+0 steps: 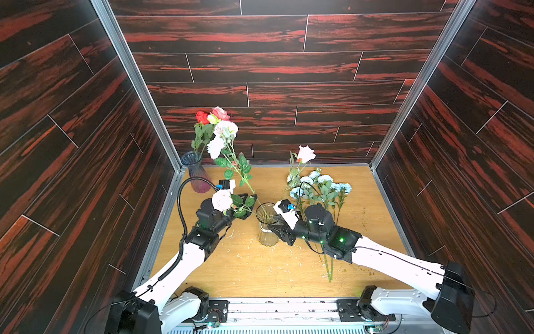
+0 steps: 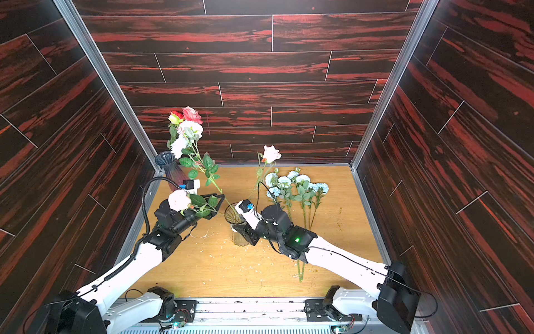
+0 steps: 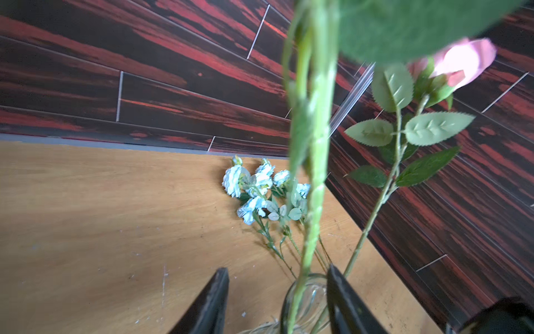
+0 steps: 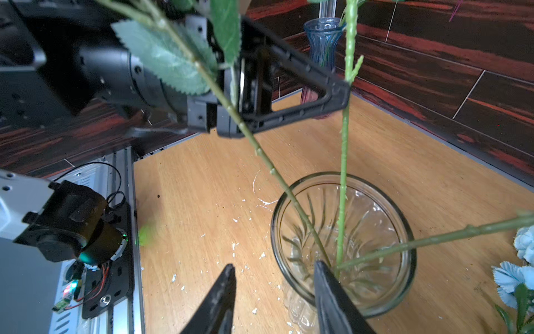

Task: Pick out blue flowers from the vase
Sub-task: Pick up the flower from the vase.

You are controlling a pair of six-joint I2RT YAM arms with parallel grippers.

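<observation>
At left, the left gripper (image 3: 276,269) holds its jaws spread either side of a green stem (image 3: 315,202) that rises from the clear vase (image 1: 267,231), not touching it. The blooms left in the vase look white and pink, not blue.

At centre, the right gripper (image 4: 274,264) straddles the vase's near wall, jaws apart, pinching nothing.

At right, the blue flowers (image 1: 320,185) lie on the table (image 1: 245,271), apart from the vase. They lie lengthwise front to back, blooms toward the back wall.

The picking looks finished, so the next move calls for checking before gripping.
</observation>
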